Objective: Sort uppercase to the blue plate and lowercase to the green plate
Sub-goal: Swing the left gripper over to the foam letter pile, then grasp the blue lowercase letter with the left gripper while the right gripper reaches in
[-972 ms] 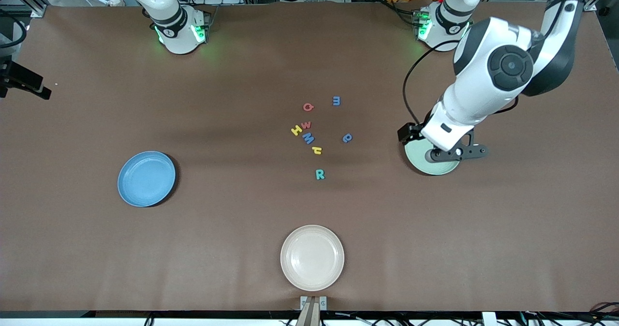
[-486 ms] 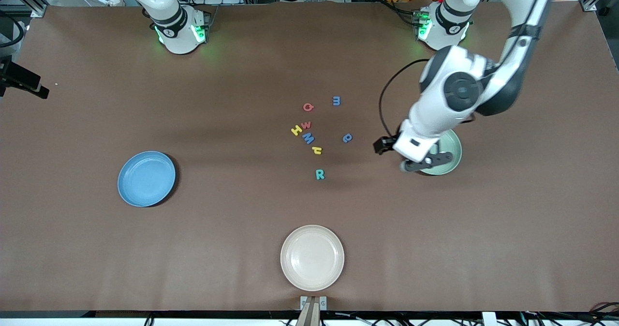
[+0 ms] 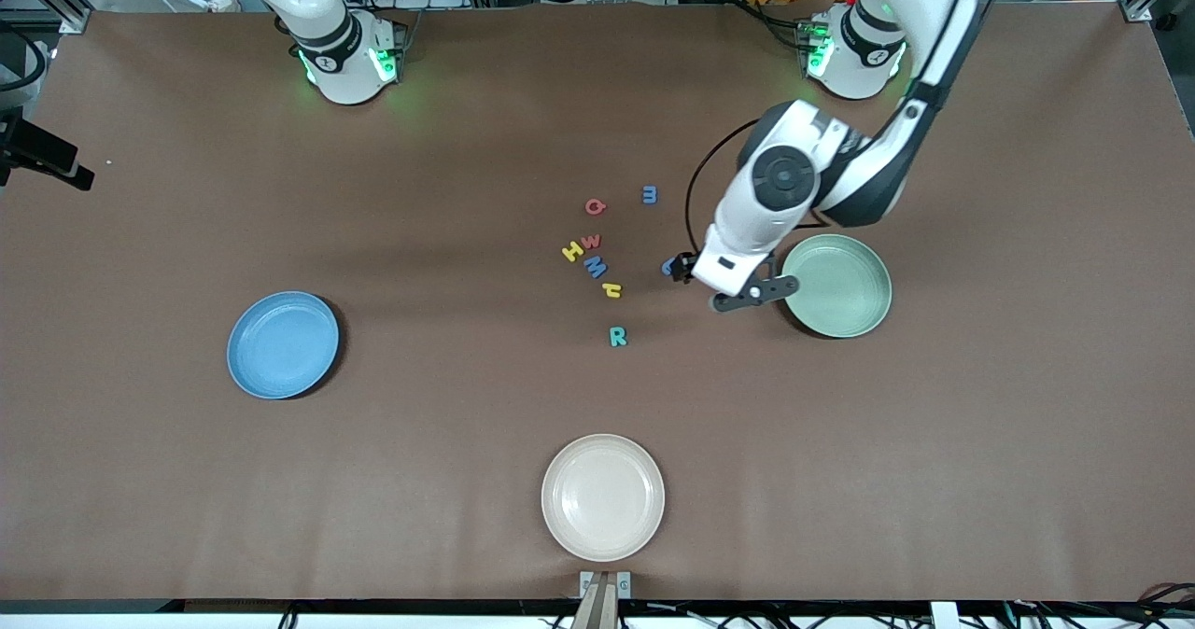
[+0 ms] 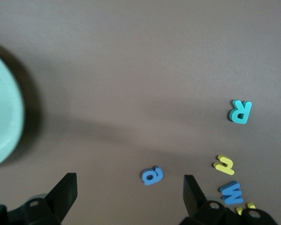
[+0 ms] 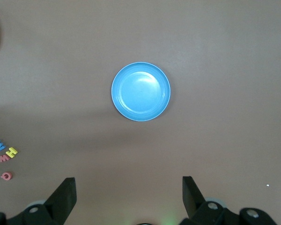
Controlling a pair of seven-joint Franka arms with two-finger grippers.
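Observation:
The letters lie mid-table: red Q (image 3: 595, 206), blue m (image 3: 650, 195), red w (image 3: 591, 241), yellow H (image 3: 571, 252), blue M (image 3: 595, 267), a yellow h-like letter (image 3: 612, 289) and teal R (image 3: 617, 336). My left gripper (image 3: 747, 295) hangs open between the green plate (image 3: 837, 286) and the blue rounded letter (image 3: 668, 266). In the left wrist view that rounded letter (image 4: 152, 176) lies on the table between my left gripper's (image 4: 129, 192) spread fingers. My right gripper (image 5: 129, 194) is open and empty, high over the table, looking down on the empty blue plate (image 5: 140, 91), (image 3: 283, 344).
An empty cream plate (image 3: 603, 496) sits near the table's front edge. The left arm's elbow and cable (image 3: 695, 190) hang above the table beside the blue m. The two arm bases (image 3: 347, 55) stand along the table's back edge.
The left arm has swung from over the green plate toward the letters, uncovering the plate. Its gripper is now beside the blue rounded letter. The letters and plates have not moved.

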